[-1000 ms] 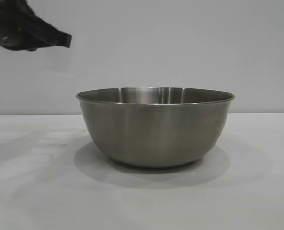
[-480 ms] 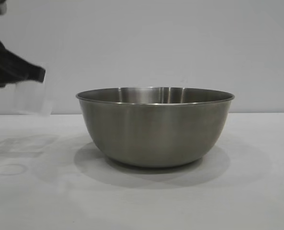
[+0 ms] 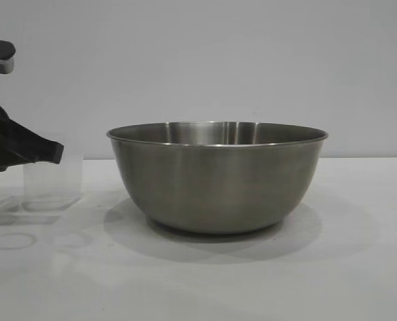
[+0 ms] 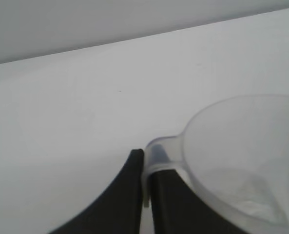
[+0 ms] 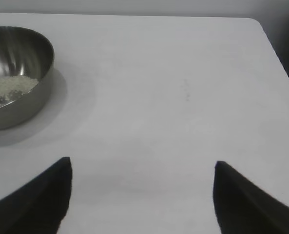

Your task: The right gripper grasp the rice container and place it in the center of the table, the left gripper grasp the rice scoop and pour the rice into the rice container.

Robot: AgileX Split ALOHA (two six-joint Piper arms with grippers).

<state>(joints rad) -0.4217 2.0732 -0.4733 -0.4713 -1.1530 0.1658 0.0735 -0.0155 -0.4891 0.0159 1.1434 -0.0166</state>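
The steel rice container (image 3: pixel 217 175) stands upright at the middle of the white table (image 3: pixel 359 267). In the right wrist view it (image 5: pixel 32 73) holds a heap of white rice (image 5: pixel 8 87). My left gripper (image 3: pixel 51 152) is at the far left, shut on the handle of the translucent rice scoop (image 3: pixel 53 182), which stands upright on or just above the table, left of the bowl and apart from it. In the left wrist view the fingers (image 4: pixel 134 190) pinch the scoop's handle (image 4: pixel 159 151); the cup (image 4: pixel 241 161) looks nearly empty. My right gripper (image 5: pixel 142 168) is open and empty, off to the bowl's side.
A plain grey wall stands behind the table. The table's rounded far corner (image 5: pixel 255 22) and edge show in the right wrist view, with bare white tabletop between my right gripper and the bowl.
My left gripper has come down from high at the upper left to table level, bringing the scoop down beside the bowl. The bowl has not moved.
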